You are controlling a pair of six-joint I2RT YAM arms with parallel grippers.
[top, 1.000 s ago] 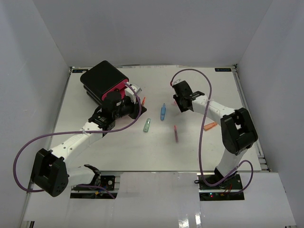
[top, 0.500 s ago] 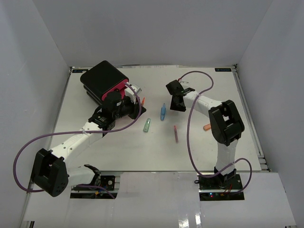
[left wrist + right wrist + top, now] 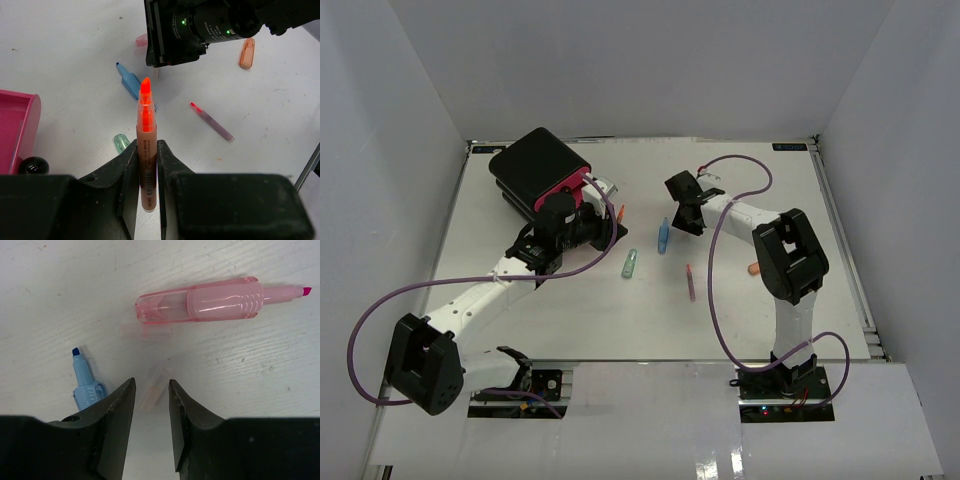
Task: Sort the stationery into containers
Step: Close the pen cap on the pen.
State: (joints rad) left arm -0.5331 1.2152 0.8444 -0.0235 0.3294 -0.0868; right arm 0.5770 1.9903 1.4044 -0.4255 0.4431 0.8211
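A: Status on left claw?

B: Pressed shut on orange highlighter; gripping low on barrel, uncapped tip pointing away; held above table, just beside pink drawer, seemingly pulled out.

A: Handling?

B: Judged light, stiff plastic; slick barrel, so likely to pivot if pinched near one end; sitting square between the pads, no visible tilt; best kept off the wet tip.

A: Right claw?

B: Spread only a little; holding nothing; straddling small pale cap piece lying flat on table; cannot tell whether pads touch it.

A: Neighbours?

B: Pink highlighter just beyond, uncapped, apart from the claw; blue highlighter close beside one finger, partly hidden behind it.

A: Handling on the cap piece?

B: Probably featherweight, thin-walled, translucent; hard to pick out against white table; prone to skating or popping out under squeeze; suggest closing gently across the short width, mid-length, pads low to table.

A: Rest of the stationery?

B: From top view: blue highlighter, green piece and thin purple pen loose mid-table between the arms; orange cap lying well apart, past right arm; drawer box at far left, right by left claw.
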